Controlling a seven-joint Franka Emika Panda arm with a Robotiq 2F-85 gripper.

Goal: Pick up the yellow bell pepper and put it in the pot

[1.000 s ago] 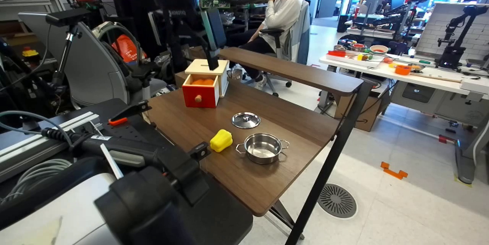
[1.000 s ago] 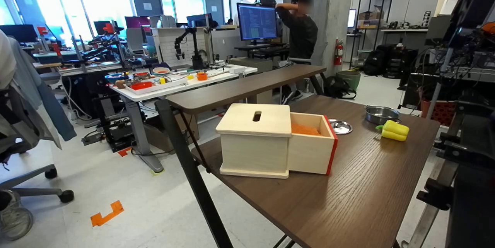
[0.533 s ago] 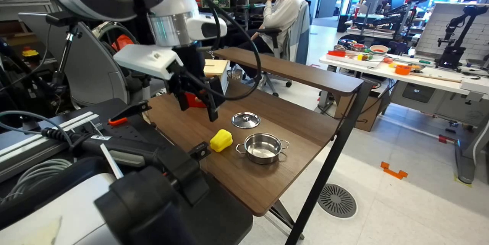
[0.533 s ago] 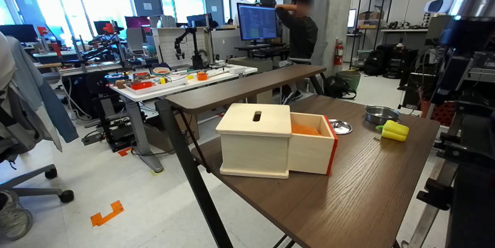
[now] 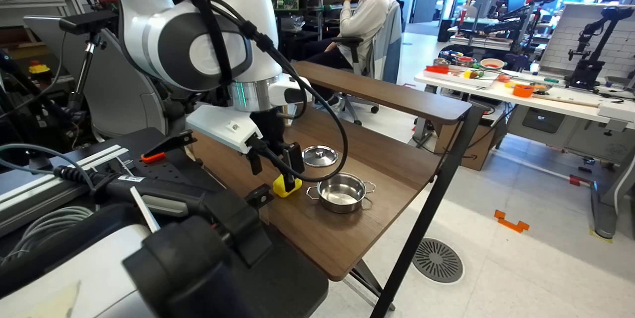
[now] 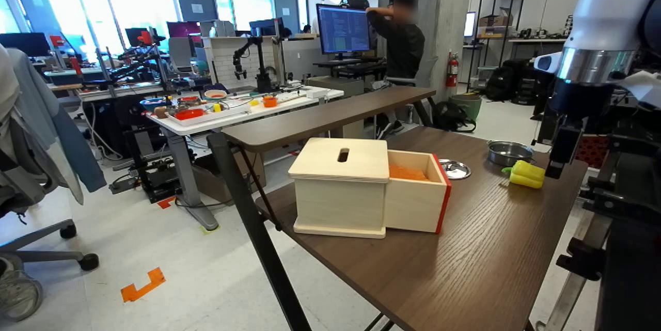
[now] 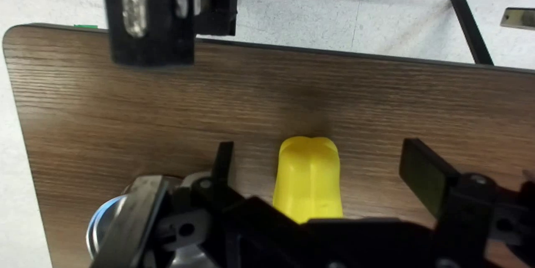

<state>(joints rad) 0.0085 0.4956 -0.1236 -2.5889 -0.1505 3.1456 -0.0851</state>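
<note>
The yellow bell pepper [image 5: 280, 188] lies on its side on the brown table. It also shows in an exterior view [image 6: 525, 174] and in the wrist view [image 7: 309, 180]. My gripper [image 7: 318, 151] is open just above it. The pepper shows between the fingers, nearer the left one, with room on both sides. In an exterior view the gripper [image 5: 273, 179] has one fingertip in front of the pepper. The silver pot [image 5: 341, 205] stands upright beside the pepper, with nothing seen in it. It also shows in an exterior view [image 6: 508, 154]. In the wrist view a finger mostly hides it.
A shiny lid [image 5: 320, 157] lies behind the pot and pepper. A wooden box [image 6: 338, 191] with a pulled-out, red-fronted drawer [image 6: 418, 202] holding orange contents stands at the table's other end. A raised shelf [image 5: 382, 90] runs along one long side.
The arm has swung in from above the box end and come down over the pepper. The gripper is lower and nearer the pot. Pepper, pot, lid and box have not moved.
</note>
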